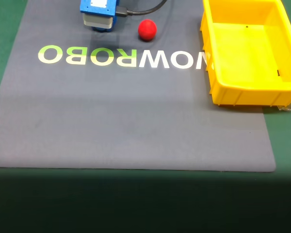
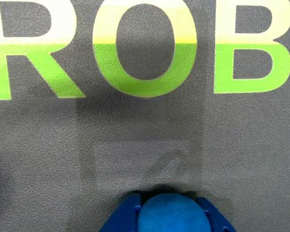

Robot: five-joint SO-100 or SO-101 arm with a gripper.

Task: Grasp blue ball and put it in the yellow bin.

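In the wrist view, the blue ball (image 2: 171, 216) sits at the bottom edge between my gripper's (image 2: 168, 198) two blue fingertips (image 2: 131, 205), which press against both of its sides just above the grey mat. In the fixed view, the arm's blue and grey head (image 1: 100, 14) hangs over the mat's far edge and covers the ball. The yellow bin (image 1: 242, 94) stands at the right, half on the mat, and its inside looks bare.
A red ball (image 1: 147, 29) lies on the mat just right of the arm's head. A black cable (image 1: 144, 10) runs behind it. The grey mat (image 1: 131, 126) carries large green-and-white letters (image 1: 121, 57) and lies on a green table.
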